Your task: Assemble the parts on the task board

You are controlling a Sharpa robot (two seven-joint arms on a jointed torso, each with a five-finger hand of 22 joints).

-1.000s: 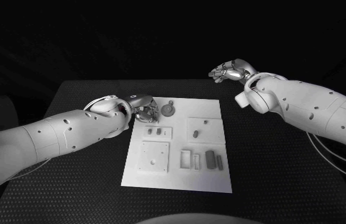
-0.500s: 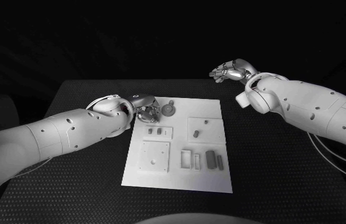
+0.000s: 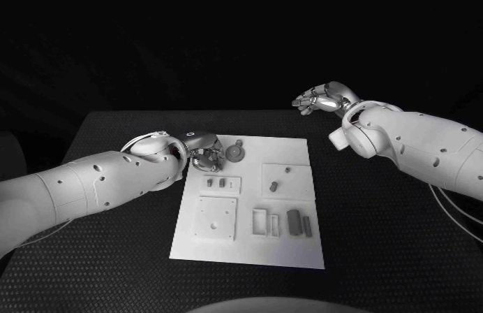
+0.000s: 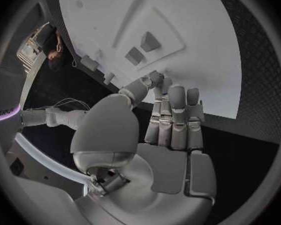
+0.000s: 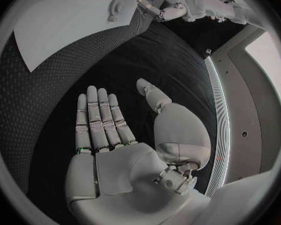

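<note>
The white task board (image 3: 252, 251) lies mid-table. A round grey part (image 3: 236, 152) sits near its far left corner. My left hand (image 3: 204, 153) hovers just left of that part, at the board's far left edge. In the left wrist view its fingers (image 4: 177, 115) lie curled and together over the board (image 4: 203, 50), and the thumb tip meets the nearest fingertip. Whether anything is pinched there is hidden. My right hand (image 3: 322, 100) hangs near the table's far edge, right of the board. The right wrist view shows this hand (image 5: 115, 135) flat, fingers stretched out, holding nothing.
On the board sit a small plate with two short parts (image 3: 216, 184), a square plate (image 3: 216, 219), another plate with two parts (image 3: 273, 186), and slots with dark bars (image 3: 294, 222) near the front. Black table (image 3: 392, 243) surrounds the board.
My left hand has crept slightly toward the round part. The right arm has stayed still.
</note>
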